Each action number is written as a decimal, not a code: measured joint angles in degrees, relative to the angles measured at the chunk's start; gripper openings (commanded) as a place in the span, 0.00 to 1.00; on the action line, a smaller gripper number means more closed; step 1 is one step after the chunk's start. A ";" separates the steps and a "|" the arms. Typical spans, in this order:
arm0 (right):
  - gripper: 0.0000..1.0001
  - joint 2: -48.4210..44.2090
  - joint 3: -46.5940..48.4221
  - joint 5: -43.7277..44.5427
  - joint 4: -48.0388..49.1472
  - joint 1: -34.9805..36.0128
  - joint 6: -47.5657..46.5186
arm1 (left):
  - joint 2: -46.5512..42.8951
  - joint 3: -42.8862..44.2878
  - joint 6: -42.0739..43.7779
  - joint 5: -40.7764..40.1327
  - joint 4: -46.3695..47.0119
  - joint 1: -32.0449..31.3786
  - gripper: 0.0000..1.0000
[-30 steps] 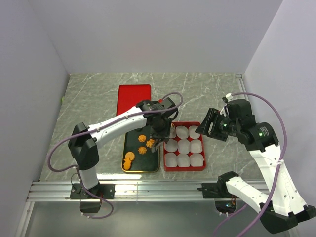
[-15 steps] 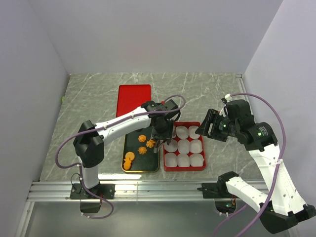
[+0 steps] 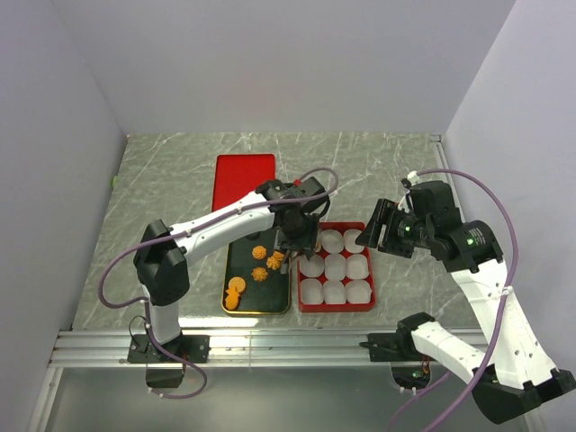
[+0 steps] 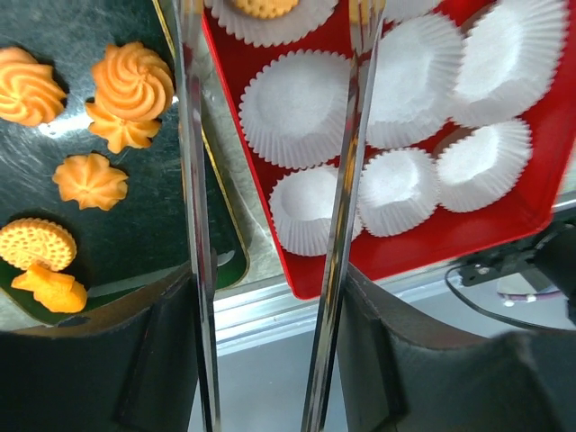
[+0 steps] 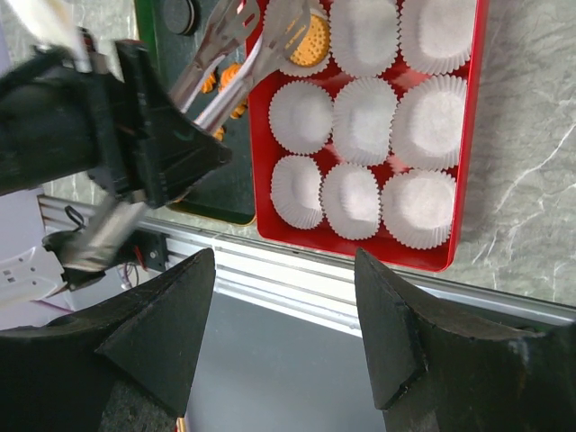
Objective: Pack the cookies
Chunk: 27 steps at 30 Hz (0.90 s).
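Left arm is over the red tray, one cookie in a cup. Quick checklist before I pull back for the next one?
1. Round cookie seated in corner cup: ok.
2. Left gripper jaws apart, clear of that cookie: ok.
3. Other paper cups empty: ok.
4. Orange cookies waiting on dark tray: ok.
5. Right gripper open, empty, apart from left arm: ok.
6. Blade height above red tray rim: cannot tell.

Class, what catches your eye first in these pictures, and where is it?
A red tray of nine white paper cups sits centre-right, one corner cup holding a round cookie. Beside it, orange cookies lie on a dark tray, with the left gripper open over the filled cup.
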 measured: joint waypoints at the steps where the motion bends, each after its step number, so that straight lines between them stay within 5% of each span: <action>1: 0.70 0.09 0.00 0.00 0.02 0.00 -0.02 | 0.00 1.05 0.00 -0.26 -0.63 0.00 0.58; 12: 0.70 0.20 -0.02 0.00 0.35 -0.02 -0.22 | -6.86 6.40 -0.26 -3.43 -5.81 2.32 0.58; 19: 0.69 0.24 -0.96 -0.09 1.14 -0.02 -0.20 | -20.96 -3.93 -0.04 -4.90 -6.43 10.58 0.58; 27: 0.74 0.22 -2.43 -1.36 1.64 -0.02 -0.13 | -27.34 -17.44 0.61 -5.53 -5.70 14.71 0.59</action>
